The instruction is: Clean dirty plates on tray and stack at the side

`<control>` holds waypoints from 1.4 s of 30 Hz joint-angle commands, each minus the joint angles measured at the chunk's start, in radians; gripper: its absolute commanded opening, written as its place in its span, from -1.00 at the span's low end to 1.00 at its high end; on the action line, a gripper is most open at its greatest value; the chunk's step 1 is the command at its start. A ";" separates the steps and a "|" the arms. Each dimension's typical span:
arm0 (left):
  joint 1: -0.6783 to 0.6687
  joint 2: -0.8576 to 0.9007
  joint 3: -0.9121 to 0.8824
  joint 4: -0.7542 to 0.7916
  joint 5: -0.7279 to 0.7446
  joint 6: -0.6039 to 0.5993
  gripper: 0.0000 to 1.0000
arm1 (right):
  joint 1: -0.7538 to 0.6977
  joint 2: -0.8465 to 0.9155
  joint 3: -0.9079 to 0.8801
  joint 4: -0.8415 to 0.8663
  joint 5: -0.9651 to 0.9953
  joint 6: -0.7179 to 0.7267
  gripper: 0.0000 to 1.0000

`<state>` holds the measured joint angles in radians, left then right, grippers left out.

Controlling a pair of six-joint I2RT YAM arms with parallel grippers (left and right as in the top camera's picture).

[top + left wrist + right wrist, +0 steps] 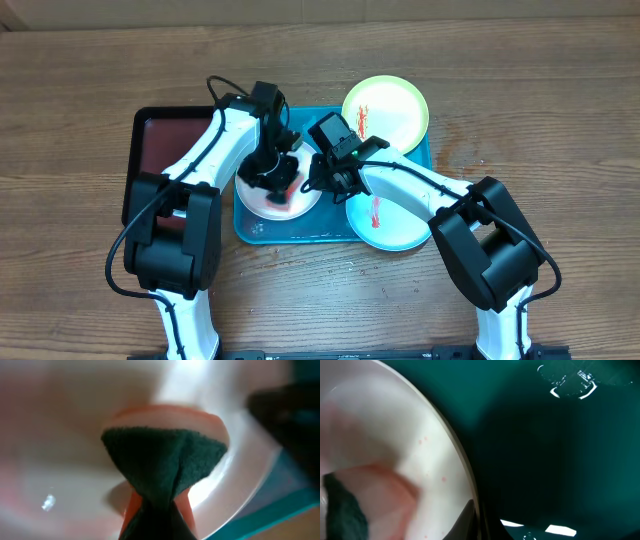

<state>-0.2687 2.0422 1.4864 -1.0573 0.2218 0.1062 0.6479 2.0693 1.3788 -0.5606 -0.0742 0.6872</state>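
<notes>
The white plate [258, 203] lies at the left of the cyan-blue tray [290, 233], faintly pink inside. My left gripper [281, 180] is shut on an orange sponge with a dark green scrub face [165, 460], pressed onto that plate [60, 435]. My right gripper [316, 180] is shut on the white plate's right rim [462, 467], with one dark finger [465, 522] lying on the inside. A yellow-green rimmed plate [385, 110] with red smears overhangs the tray's far right corner. A pale cyan plate [395, 225] with a red streak lies at the near right.
A smaller black tray with a dark red inside [165, 140] sits left of the blue tray, under my left arm. Bare wooden table [540, 120] surrounds both trays. The two grippers come close together over the white plate at the left of the blue tray.
</notes>
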 commanded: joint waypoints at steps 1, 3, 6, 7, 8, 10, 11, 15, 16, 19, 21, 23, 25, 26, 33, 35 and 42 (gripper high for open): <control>-0.006 0.004 0.014 0.079 0.133 0.055 -0.91 | 0.000 0.020 -0.029 -0.017 0.012 -0.006 -0.91; -0.005 0.004 0.014 0.158 0.089 0.013 -0.91 | 0.000 0.020 -0.029 -0.019 0.012 -0.006 -0.91; 0.005 0.006 0.014 0.270 -0.093 -0.119 -0.92 | 0.000 0.020 -0.029 -0.021 0.012 -0.006 -0.91; 0.008 0.006 0.014 0.293 -0.160 -0.163 -0.91 | 0.000 0.020 -0.029 -0.021 0.013 -0.006 -0.91; 0.014 0.006 0.014 0.310 -0.241 -0.212 -0.92 | 0.000 0.020 -0.029 -0.021 0.013 -0.006 -0.91; 0.024 0.006 0.014 0.312 -0.415 -0.314 -0.91 | 0.000 0.020 -0.029 -0.021 0.013 -0.006 -0.91; 0.028 0.006 0.014 0.301 -0.476 -0.345 -0.91 | 0.000 0.020 -0.029 -0.021 0.013 -0.006 -0.91; 0.035 0.004 0.037 0.212 -0.592 -0.366 -0.92 | 0.000 0.020 -0.029 -0.021 0.013 -0.006 -0.91; 0.035 0.004 0.060 0.170 -0.600 -0.366 -0.92 | 0.000 0.020 -0.029 -0.021 0.013 -0.006 -0.92; 0.035 0.003 0.175 0.018 -0.599 -0.384 -0.92 | 0.000 0.020 -0.029 -0.020 0.013 -0.006 -0.92; 0.037 0.003 0.287 -0.093 -0.595 -0.408 -0.92 | 0.000 0.020 -0.029 -0.021 0.013 -0.006 -0.92; 0.049 0.003 0.417 -0.198 -0.566 -0.410 -0.92 | 0.000 0.020 -0.029 -0.021 0.012 -0.006 -0.93; 0.069 0.003 0.554 -0.296 -0.510 -0.409 -0.92 | 0.000 0.020 -0.029 -0.021 0.013 -0.008 -0.93; 0.080 0.003 0.608 -0.333 -0.484 -0.408 -0.91 | 0.000 0.020 -0.029 -0.021 0.012 -0.014 -0.92; 0.192 0.003 0.876 -0.516 -0.319 -0.345 -0.92 | 0.003 0.002 0.082 -0.131 0.030 -0.097 -0.93; 0.217 0.003 0.879 -0.532 -0.316 -0.345 -0.91 | 0.014 -0.016 0.136 -0.196 0.089 -0.097 -0.93; 0.270 0.004 0.858 -0.554 -0.245 -0.346 -0.91 | 0.108 -0.106 0.273 -0.357 0.477 -0.097 -0.93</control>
<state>-0.0113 2.0556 2.3459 -1.6157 -0.0772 -0.2554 0.7059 2.0521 1.5925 -0.8917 0.1520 0.6010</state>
